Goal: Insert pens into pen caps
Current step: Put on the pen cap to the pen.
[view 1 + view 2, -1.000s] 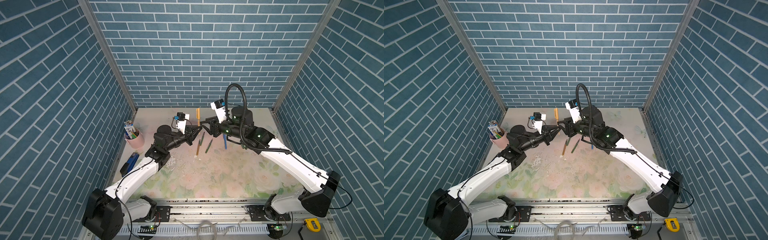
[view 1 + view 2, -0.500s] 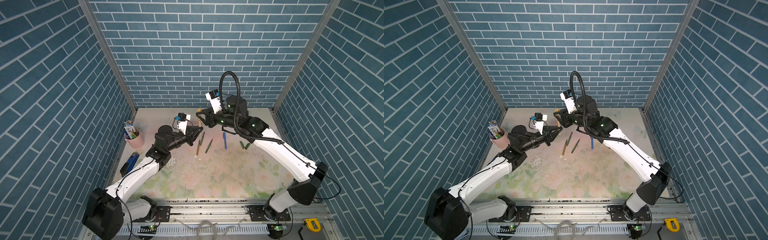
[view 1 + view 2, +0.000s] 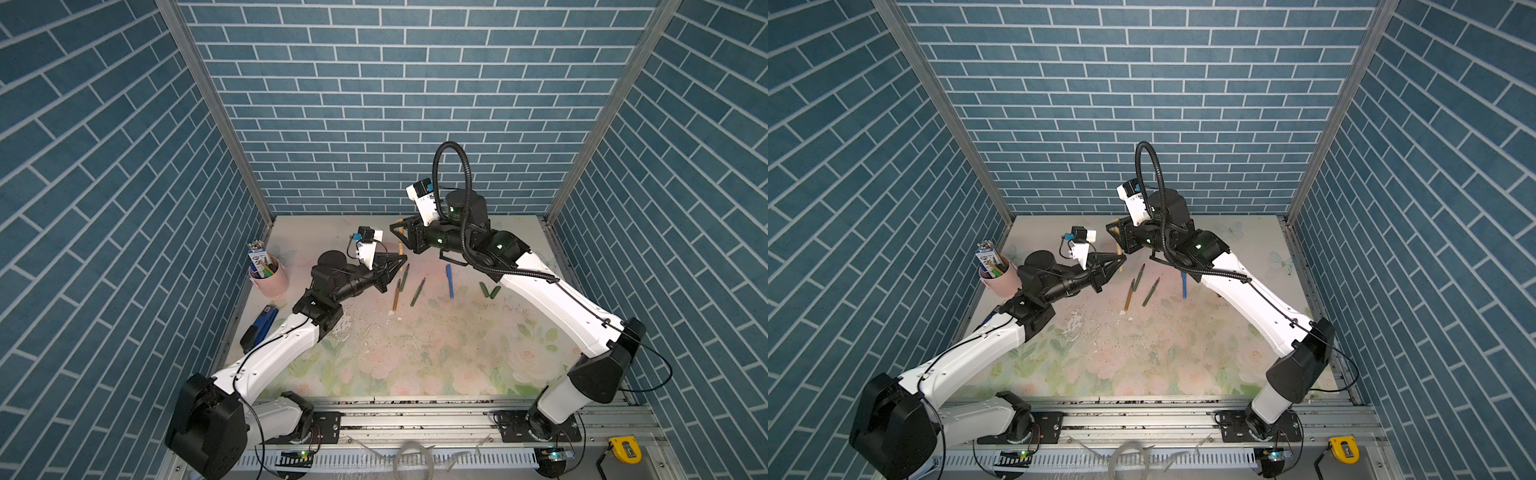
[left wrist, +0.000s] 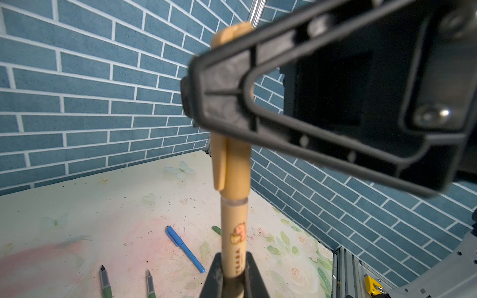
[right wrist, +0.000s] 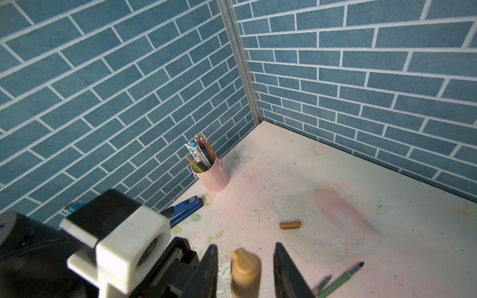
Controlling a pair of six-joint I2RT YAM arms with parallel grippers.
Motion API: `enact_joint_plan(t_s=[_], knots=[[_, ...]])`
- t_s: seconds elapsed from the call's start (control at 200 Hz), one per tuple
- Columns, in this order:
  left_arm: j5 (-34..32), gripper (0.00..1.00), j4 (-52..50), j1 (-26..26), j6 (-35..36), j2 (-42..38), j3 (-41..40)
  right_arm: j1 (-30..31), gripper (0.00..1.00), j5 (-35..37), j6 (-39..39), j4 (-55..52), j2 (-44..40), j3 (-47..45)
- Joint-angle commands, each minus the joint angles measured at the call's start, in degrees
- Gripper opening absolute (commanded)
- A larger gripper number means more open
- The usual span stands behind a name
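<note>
The golden-brown pen [image 4: 233,232] is gripped near its lower end between the closed fingers [image 4: 214,277] of the left gripper [image 4: 233,268] and is held clear of the floral table mat [image 3: 415,365], over its far part. A golden-brown cap [image 4: 236,170] is seated on the pen's upper end, with a clear band seen at the joint. The cap is straddled by the right gripper [image 5: 245,249]. Its fingers [image 5: 284,271] are seen parted in the right wrist view, with a gap left on either side of the cap, so nothing is clamped by them.

Beneath the two grippers, two dark green pens [image 3: 417,292] and a second golden-brown pen [image 3: 396,296] are laid close together on the mat, all uncapped with dark tips showing. The blue pen [image 3: 449,281] is laid just beside them, towards the right arm. Whether it is capped cannot be told for certain. Two dark green caps [image 3: 488,291] are set side by side further to that side, near the right forearm. A loose golden-brown cap [image 5: 290,225] is seen on its side on the mat in the right wrist view.

By the left wall a pink cup [image 3: 272,280] filled with pencils and a carton is placed, and a blue-and-black stapler [image 3: 259,328] is laid nearer the front
</note>
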Motion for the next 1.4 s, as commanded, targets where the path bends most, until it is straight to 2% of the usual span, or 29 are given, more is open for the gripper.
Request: enact_joint_plan(t_s=[0.0, 0.175, 0.315, 0.535, 0.66, 0.875, 1.395], knots=[[-0.3, 0.00, 0.4, -0.3, 0.9, 0.6, 1.6, -0.7, 0.30, -1.4, -0.1, -0.3, -0.5, 1.3], [-0.3, 0.00, 0.4, -0.4, 1.1, 0.7, 1.7, -0.7, 0.06, -3.6, 0.7, 0.5, -0.6, 0.5], [-1.6, 0.00, 0.2, -0.3, 2.1, 0.2, 1.6, -0.8, 0.00, -6.7, 3.3, 2.6, -0.9, -2.9], [-5.3, 0.00, 2.9, -0.3, 1.0, -1.8, 3.2, -0.6, 0.00, -7.8, 5.8, 6.1, -2.9, -11.4], [-7.5, 0.00, 2.5, -0.3, 0.8, -1.7, 5.6, -0.5, 0.00, -8.4, 7.0, 7.9, -4.2, -15.1], [-12.2, 0.00, 7.7, -0.3, 0.5, -0.3, 8.8, -0.4, 0.01, -8.7, 8.3, 10.8, -6.1, -21.3], [-14.0, 0.00, 12.8, 2.1, -0.4, 6.4, 22.9, -0.3, 0.04, -10.7, 12.6, 17.8, -7.4, -35.1]])
